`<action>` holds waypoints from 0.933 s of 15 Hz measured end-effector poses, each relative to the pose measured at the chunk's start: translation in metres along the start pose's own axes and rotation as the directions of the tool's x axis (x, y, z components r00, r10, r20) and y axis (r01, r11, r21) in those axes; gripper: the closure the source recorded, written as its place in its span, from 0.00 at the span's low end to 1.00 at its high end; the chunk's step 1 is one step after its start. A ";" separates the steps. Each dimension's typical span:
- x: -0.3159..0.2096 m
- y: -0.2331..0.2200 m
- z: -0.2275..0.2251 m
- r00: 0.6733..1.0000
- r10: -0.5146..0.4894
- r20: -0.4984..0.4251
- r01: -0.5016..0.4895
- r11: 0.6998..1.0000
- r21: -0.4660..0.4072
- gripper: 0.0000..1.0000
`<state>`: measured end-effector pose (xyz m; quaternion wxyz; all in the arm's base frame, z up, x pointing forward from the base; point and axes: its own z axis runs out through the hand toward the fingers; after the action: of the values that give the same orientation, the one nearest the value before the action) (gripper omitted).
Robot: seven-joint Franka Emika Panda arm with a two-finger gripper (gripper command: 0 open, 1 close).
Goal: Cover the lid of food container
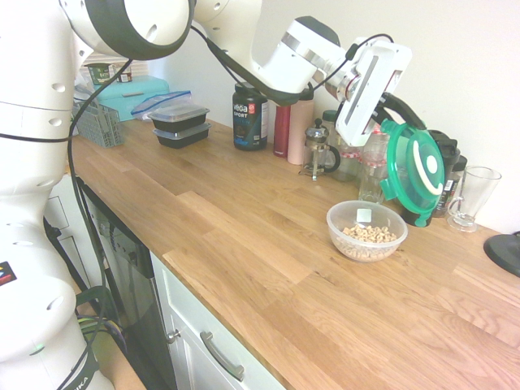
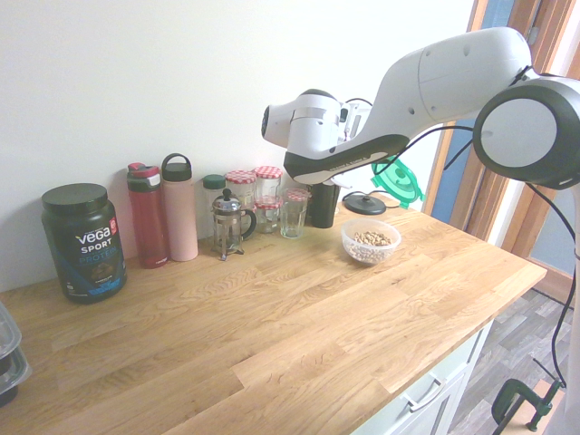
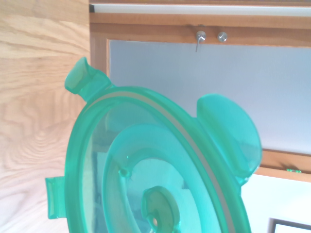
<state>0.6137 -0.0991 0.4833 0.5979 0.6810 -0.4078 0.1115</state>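
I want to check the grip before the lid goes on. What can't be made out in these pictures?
- Hand fingers: first exterior view, the green lid covers their tips; second exterior view, the arm hides them.
- Lid: second exterior view, mostly behind the arm; wrist view, cut off by the bottom edge.
- Small white packet in the glass bowl: print too small.

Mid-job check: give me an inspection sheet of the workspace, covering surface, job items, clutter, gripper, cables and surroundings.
Surface: wooden countertop, bare in front.
Job's things: green lid held nearly on edge, in the air above and behind the food container; container uncovered, holding cereal and a white packet.
Clutter: protein tub, bottles, French press, jars and a glass along the wall; black meal boxes at the far end.
Grippers: gripper shut on the lid's edge.
Cables: nothing seen on the counter.
Surroundings: white wall, white drawers below.
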 end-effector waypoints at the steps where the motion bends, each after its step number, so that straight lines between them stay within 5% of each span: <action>1: -0.003 -0.004 0.003 1.000 -0.007 0.011 0.007 1.000 0.001 1.00; 14: -0.041 -0.032 0.002 0.999 -0.054 0.001 0.054 0.998 0.018 1.00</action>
<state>0.6091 -0.0850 0.4335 0.5943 0.6971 -0.3889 0.0983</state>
